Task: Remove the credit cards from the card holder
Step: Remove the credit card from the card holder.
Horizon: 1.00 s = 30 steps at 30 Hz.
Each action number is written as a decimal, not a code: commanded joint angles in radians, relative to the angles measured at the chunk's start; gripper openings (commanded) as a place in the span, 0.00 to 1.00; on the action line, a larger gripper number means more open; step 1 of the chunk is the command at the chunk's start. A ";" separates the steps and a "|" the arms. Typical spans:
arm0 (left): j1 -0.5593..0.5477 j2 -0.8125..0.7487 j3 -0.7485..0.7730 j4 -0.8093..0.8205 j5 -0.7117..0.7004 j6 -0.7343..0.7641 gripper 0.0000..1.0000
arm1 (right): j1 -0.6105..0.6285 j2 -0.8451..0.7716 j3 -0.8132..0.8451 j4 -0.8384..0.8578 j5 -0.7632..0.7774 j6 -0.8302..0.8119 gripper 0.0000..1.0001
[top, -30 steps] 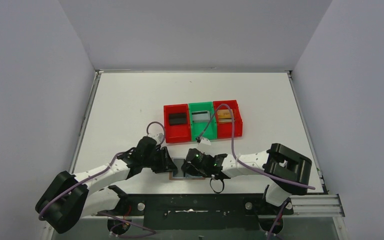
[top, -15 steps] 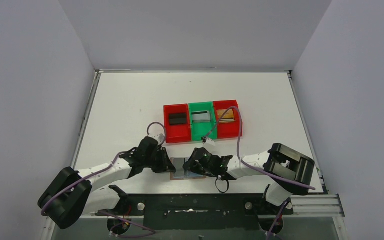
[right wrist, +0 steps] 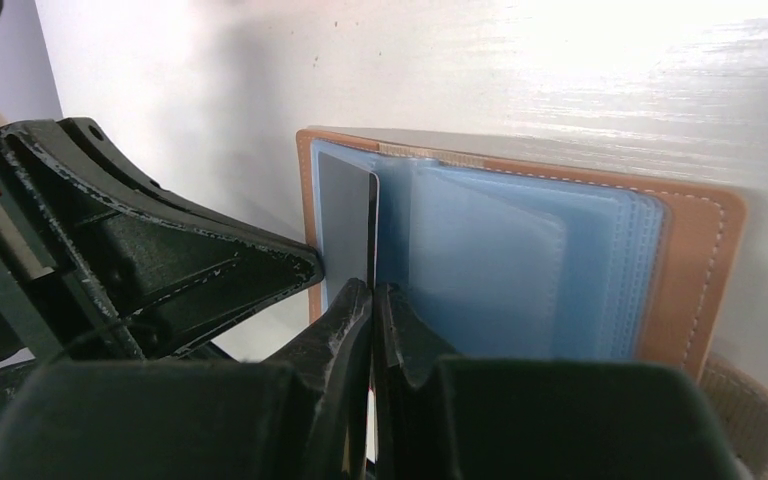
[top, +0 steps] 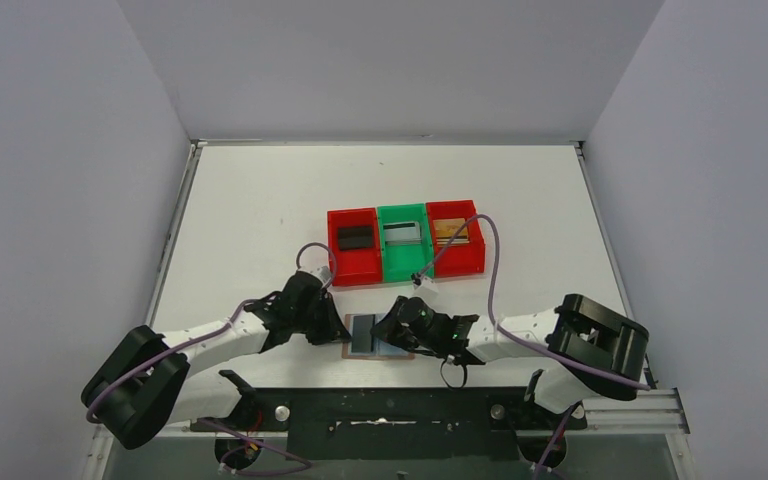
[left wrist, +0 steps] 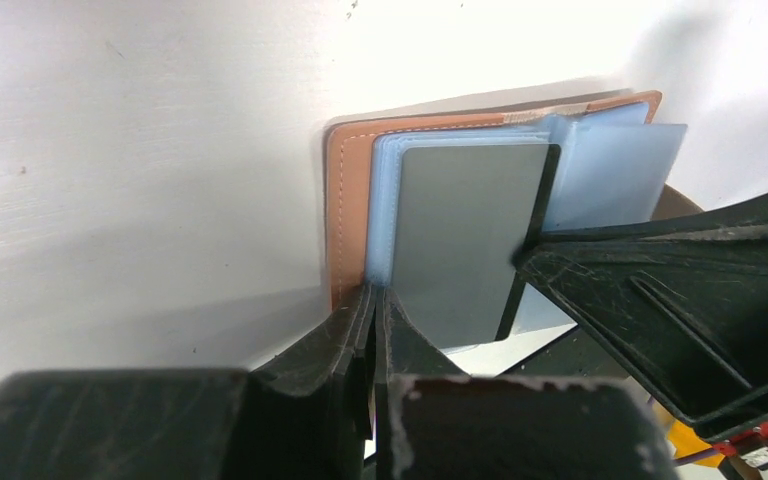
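The tan card holder point(top: 393, 349) lies open near the table's front edge, its light blue sleeves point(right wrist: 500, 270) fanned out. My left gripper point(left wrist: 373, 292) is shut on the holder's sleeve edge beside the tan cover point(left wrist: 345, 200). A dark grey credit card point(left wrist: 465, 240) stands partly out of a sleeve. My right gripper point(right wrist: 372, 287) is shut on that card's edge point(right wrist: 348, 225). In the top view the two grippers, left point(top: 338, 328) and right point(top: 388, 333), face each other across the holder, with the dark card point(top: 362, 332) between them.
Three bins stand in a row behind the holder: a red bin point(top: 335, 262) with a black card point(top: 354, 237), a green bin point(top: 403, 265) with a silver card point(top: 401, 232), a red bin point(top: 465, 262) with a gold card point(top: 449, 231). Purple cables loop over the bins.
Both grippers have closed, the left on the holder's sleeve edge, the right on the grey card. The right arm has shifted a little to the right, and the dark card now shows between the grippers.
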 commanded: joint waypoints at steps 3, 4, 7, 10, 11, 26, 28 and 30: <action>-0.002 -0.002 0.015 -0.054 -0.103 0.011 0.00 | -0.014 -0.059 -0.022 0.002 0.041 0.007 0.00; -0.002 -0.005 0.017 -0.058 -0.105 0.011 0.00 | -0.015 -0.057 -0.022 -0.003 0.042 0.009 0.00; -0.003 -0.021 0.019 -0.058 -0.102 0.011 0.00 | -0.018 -0.045 -0.013 -0.019 0.037 0.012 0.00; -0.003 -0.054 0.017 -0.037 -0.076 0.011 0.00 | -0.019 -0.024 0.003 -0.027 0.025 0.005 0.00; -0.002 -0.068 0.021 -0.038 -0.073 0.012 0.04 | -0.019 -0.014 0.007 -0.026 0.021 0.005 0.00; -0.004 -0.096 0.051 0.161 0.097 -0.020 0.40 | -0.021 0.017 0.011 -0.027 0.016 0.011 0.00; -0.010 -0.048 0.031 0.202 0.119 -0.027 0.40 | -0.020 0.017 0.011 -0.027 0.015 0.012 0.00; -0.015 -0.009 0.014 0.214 0.108 -0.039 0.39 | -0.021 0.019 0.010 -0.025 0.013 0.012 0.00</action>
